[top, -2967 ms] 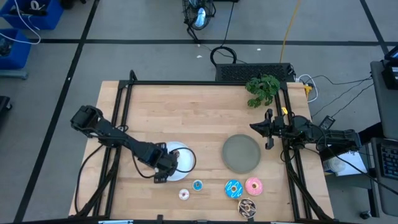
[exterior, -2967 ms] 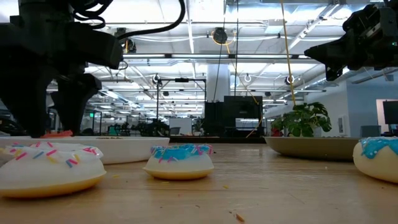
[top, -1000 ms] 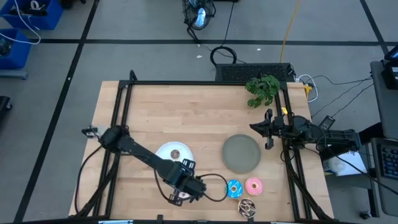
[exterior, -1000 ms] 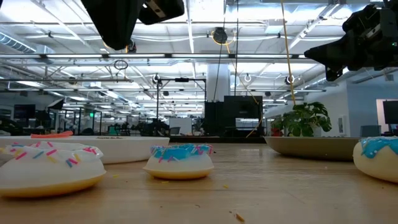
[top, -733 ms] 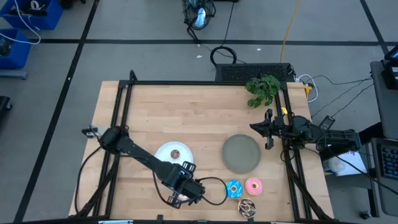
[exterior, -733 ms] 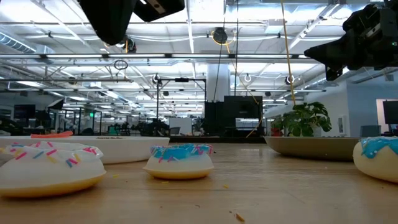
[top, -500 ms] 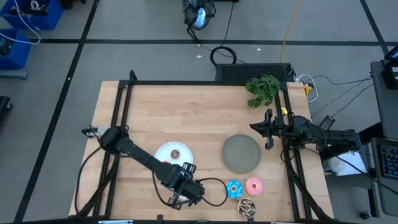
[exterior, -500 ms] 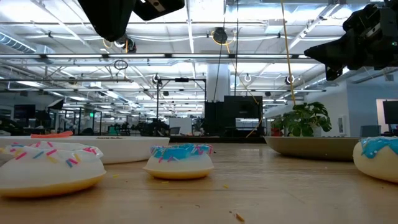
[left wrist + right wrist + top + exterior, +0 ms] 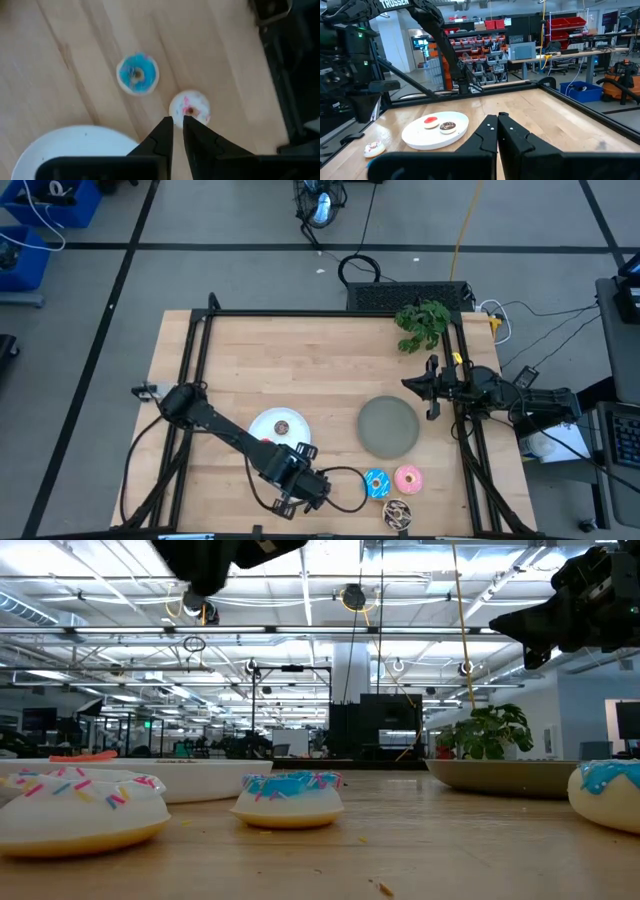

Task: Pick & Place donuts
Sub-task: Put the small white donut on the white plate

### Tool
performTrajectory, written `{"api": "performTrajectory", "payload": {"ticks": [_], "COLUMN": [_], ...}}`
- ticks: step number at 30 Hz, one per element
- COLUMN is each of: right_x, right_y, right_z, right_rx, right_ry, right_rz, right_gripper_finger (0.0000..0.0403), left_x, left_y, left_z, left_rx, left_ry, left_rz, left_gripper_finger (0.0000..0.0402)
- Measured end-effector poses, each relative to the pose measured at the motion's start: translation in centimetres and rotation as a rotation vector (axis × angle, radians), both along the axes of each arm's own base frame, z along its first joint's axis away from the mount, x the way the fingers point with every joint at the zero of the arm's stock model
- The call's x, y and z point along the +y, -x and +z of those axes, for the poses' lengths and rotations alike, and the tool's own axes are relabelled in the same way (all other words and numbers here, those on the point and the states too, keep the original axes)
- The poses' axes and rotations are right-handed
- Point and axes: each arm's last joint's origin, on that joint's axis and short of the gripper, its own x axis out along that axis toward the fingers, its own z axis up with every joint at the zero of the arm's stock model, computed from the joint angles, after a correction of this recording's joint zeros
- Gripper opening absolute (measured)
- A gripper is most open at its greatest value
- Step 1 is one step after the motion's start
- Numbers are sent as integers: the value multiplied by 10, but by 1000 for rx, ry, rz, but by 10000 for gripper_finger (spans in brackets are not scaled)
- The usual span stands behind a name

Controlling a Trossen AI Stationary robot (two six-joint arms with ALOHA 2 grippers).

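My left gripper (image 9: 178, 123) hangs above the table near its front edge, fingers pointing down and slightly parted, touching nothing. Below its tips lies a tiny white donut (image 9: 190, 107), with a tiny blue donut (image 9: 137, 75) beside it. In the high view the left gripper (image 9: 298, 492) covers both. A brown donut (image 9: 282, 426) and a red donut (image 9: 430, 120) rest on the white plate (image 9: 262, 420). The blue sprinkled donut (image 9: 376, 484), pink donut (image 9: 407, 478) and speckled brown donut (image 9: 397, 513) lie on the wood. My right gripper (image 9: 432, 392) waits shut at the right side.
The grey plate (image 9: 388, 427) sits right of the white plate. A green plant (image 9: 422, 323) stands at the far right corner. Black frame rails (image 9: 195, 370) run along the table's left, far and right sides. Bare wood stretches across the far half.
My left gripper has shifted a little toward the table's near edge, over the two tiny donuts, and now shows higher in the low view. The donuts and plates have stayed where they were.
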Motion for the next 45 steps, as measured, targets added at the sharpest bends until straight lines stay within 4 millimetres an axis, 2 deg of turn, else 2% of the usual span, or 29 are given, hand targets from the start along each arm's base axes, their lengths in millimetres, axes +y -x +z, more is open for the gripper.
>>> {"api": "performTrajectory", "payload": {"ticks": [4, 10, 14, 17, 20, 28, 33, 38, 45], "right_x": [0, 0, 0, 0, 0, 0, 0, 0, 0], "right_y": [0, 0, 0, 0, 0, 0, 0, 0, 0], "right_z": [0, 0, 0, 0, 0, 0, 0, 0, 0], "right_rx": [0, 0, -1, 0, 0, -1, -1, 0, -1], "right_ry": [0, 0, 0, 0, 0, 0, 0, 0, 0], "right_rz": [0, 0, 0, 0, 0, 0, 0, 0, 0], "right_gripper_finger": [0, 0, 0, 0, 0, 0, 0, 0, 0], "left_x": [-8, -19, -22, -21, -19, -19, -19, -20, -21], "left_y": [-3, 3, 7, 12, 14, 13, 13, 15, 21], "left_z": [2, 1, -15, -26, -34, -34, -34, -36, -60], "left_rx": [-65, -98, -76, -47, -21, -29, -21, -8, 35], "left_ry": [27, -13, -8, -30, -53, -49, -34, -27, 49], "left_rz": [-13, -34, -55, -69, -73, -65, -2, 15, -25], "left_gripper_finger": [52, 26, 6, 8, 34, 132, 191, 240, 289]}}
